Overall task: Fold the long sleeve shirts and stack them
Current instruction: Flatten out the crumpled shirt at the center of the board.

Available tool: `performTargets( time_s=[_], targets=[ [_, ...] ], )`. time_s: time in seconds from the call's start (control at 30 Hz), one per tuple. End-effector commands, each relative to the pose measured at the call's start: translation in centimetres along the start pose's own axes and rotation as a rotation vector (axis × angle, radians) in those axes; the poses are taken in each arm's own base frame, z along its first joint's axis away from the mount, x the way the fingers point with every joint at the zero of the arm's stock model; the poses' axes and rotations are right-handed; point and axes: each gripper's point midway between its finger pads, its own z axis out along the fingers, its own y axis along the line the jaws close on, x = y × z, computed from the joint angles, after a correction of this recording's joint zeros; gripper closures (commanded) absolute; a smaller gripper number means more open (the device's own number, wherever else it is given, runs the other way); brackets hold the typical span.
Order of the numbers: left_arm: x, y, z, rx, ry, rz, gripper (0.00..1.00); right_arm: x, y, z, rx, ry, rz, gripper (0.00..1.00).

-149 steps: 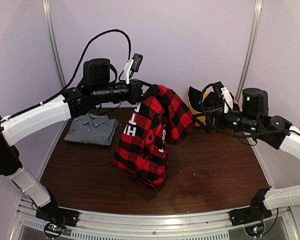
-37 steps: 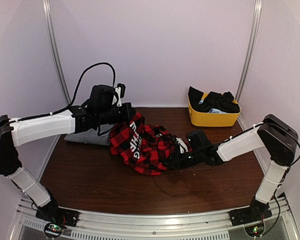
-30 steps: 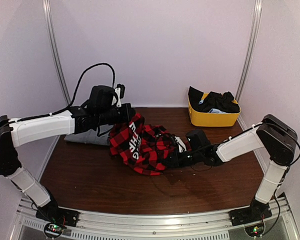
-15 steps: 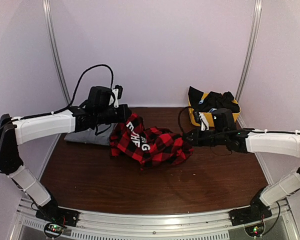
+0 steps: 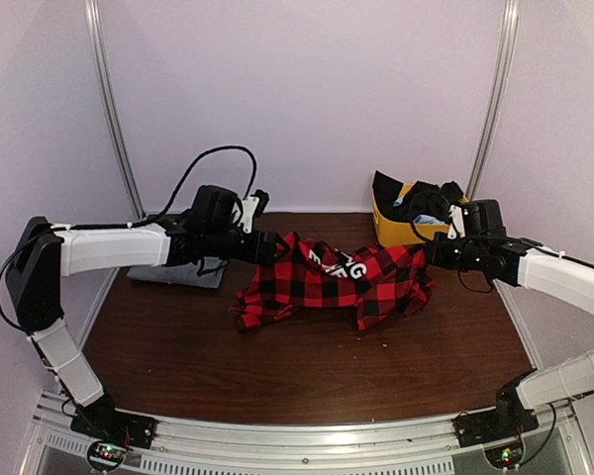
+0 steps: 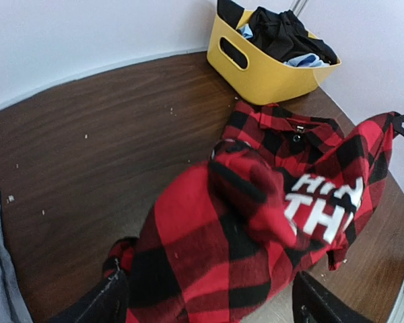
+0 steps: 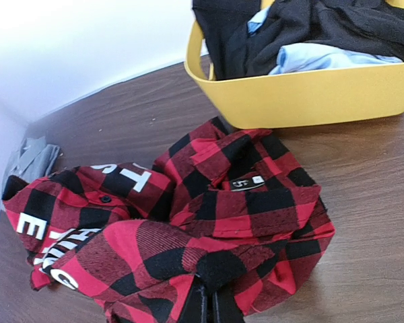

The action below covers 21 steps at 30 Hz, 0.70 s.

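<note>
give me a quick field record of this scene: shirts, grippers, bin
flannel shirt: red-and-black check with white lettering, crumpled and stretched across the middle of the table, unfolded
grey shirt: lying flat at the far left, partly hidden by the left arm
left gripper: open, jaws wide either side of the flannel's left end
right gripper: shut on the flannel's right edge
yellow bin: far right corner, holding dark and light blue clothes
stack: not yet made
</note>
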Motion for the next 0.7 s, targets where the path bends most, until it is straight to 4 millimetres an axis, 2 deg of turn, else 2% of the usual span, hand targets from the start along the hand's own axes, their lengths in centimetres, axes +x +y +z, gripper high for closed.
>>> performTargets(
  time_s=[0.0, 0.1, 0.2, 0.33, 0.47, 0.67],
  targets=[
    [0.9, -1.3, -2.7, 0.076, -0.051, 0.068, 0.12, -0.6, -2.9, 0.5, 0.08, -0.015, 0.008, 1.0],
    [4.2, -1.2, -3.6, 0.089, -0.011, 0.065, 0.11, -1.5, -3.4, 0.6, 0.085, -0.024, 0.013, 1.0],
    [7.3, -0.9, -4.0, 0.082, 0.028, 0.063, 0.15, -2.2, -3.6, 0.7, 0.084, -0.029, 0.005, 1.0],
    [10.6, 1.1, -3.7, 0.001, 0.11, 0.06, 0.24, -2.8, -3.9, 0.8, 0.092, -0.03, -0.007, 1.0],
    [12.3, 1.6, -3.8, -0.007, 0.153, 0.087, 0.28, -3.2, -4.8, 0.7, 0.105, -0.026, -0.01, 1.0],
    [14.0, 1.6, -3.5, 0.014, 0.193, 0.128, 0.23, -3.6, -5.3, 0.8, 0.097, -0.014, -0.011, 1.0]
  ],
)
